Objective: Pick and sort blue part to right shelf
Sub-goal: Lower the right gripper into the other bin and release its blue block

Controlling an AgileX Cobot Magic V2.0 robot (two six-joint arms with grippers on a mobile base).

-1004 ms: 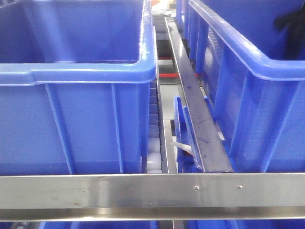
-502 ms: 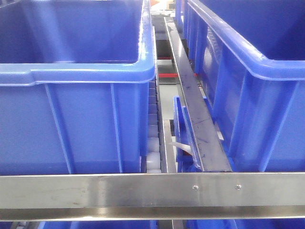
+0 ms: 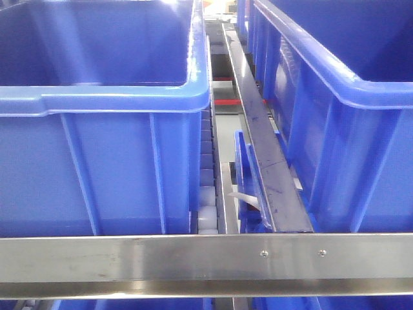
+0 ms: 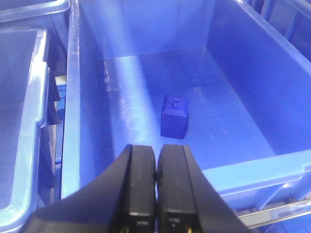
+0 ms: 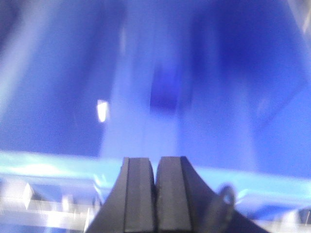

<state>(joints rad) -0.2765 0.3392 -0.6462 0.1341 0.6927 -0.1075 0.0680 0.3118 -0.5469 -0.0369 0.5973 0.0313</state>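
Blue part (image 4: 174, 117) inside bin (image 4: 243, 73)

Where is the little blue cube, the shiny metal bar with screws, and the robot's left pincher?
blue part (image 4: 174, 118): left wrist view, front face.
front rail (image 3: 161, 257): front view, flat face.
left gripper (image 4: 156, 160): left wrist view, between its fingertips.

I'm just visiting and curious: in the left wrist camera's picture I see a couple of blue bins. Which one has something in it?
The large bin straight ahead of the left gripper: a small blue part sits on its floor. The bin at the left edge shows nothing inside.

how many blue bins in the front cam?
2: left bin fills the left half, right bin stands along the right, steel divider between. Blue below the front rail may be more.
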